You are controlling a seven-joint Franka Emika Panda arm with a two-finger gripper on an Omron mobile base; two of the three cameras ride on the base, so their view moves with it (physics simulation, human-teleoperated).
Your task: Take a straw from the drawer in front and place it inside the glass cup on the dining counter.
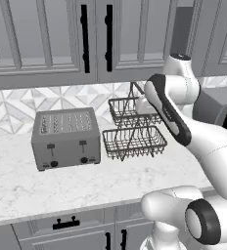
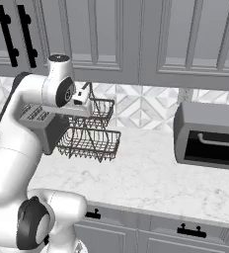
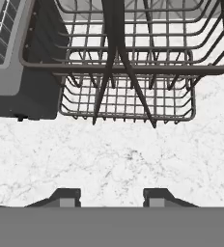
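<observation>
Above the marble counter (image 3: 123,159) the fingers (image 3: 65,197) stand spread, nothing between them, their dark tips apart over bare veined stone. Just beyond them sits a two-tier wire basket rack (image 3: 128,91), lower tier on the counter, upper tier above it. Beside the rack stands a grey four-slot toaster (image 1: 65,138). A dark microwave (image 2: 210,136) rests farther along the counter. Below the counter edge, a closed drawer (image 1: 66,229) shows its black bar handle. Grey wall cabinets (image 1: 47,39) hang overhead.
</observation>
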